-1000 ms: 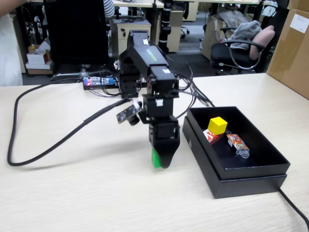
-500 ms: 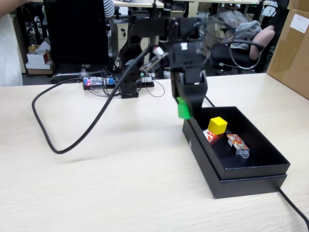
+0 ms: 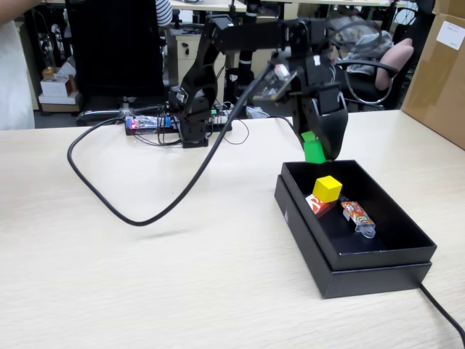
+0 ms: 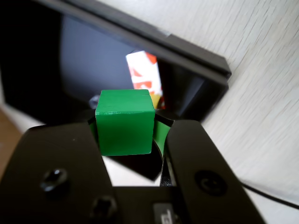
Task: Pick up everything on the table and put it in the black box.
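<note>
My gripper [image 3: 317, 151] is shut on the green cube [image 3: 314, 147] and holds it in the air just above the far left corner of the black box [image 3: 312, 236]. In the wrist view the green cube [image 4: 124, 122] sits clamped between the two black jaws of the gripper [image 4: 127, 130], with the black box [image 4: 196, 63] below. Inside the box lie the yellow cube [image 3: 327, 188] and the red-and-white packet [image 3: 317, 206]. The packet [image 4: 144, 75] also shows past the cube in the wrist view. The table [image 3: 145, 276] is light beige wood grain.
An orange patterned wrapper [image 3: 357, 216] lies in the box beside the packet. A thick black cable [image 3: 156, 211] loops over the table on the left. A brown carton [image 3: 439, 73] stands at the right edge. A circuit board [image 3: 149, 122] sits by the arm's base.
The arm lifted the green cube off the table and swung it right, from left of the box to above the box's far left corner. The cable loop shifted with it.
</note>
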Action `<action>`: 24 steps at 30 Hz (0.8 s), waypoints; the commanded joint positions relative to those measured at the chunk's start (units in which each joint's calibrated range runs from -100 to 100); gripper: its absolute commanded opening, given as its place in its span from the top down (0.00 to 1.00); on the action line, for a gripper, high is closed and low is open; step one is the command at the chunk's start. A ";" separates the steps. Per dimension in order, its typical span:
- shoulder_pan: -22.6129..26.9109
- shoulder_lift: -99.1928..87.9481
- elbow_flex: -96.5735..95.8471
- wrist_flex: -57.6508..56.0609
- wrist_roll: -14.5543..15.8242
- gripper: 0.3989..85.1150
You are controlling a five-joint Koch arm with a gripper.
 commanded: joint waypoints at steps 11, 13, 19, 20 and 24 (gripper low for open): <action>-2.20 8.65 5.83 2.95 -0.49 0.81; -2.00 8.77 4.57 4.51 -0.39 0.81; -1.61 9.23 3.30 4.59 -0.24 0.81; -1.56 9.11 2.84 4.59 -0.24 0.80; -1.12 6.36 -0.24 4.51 -0.05 0.77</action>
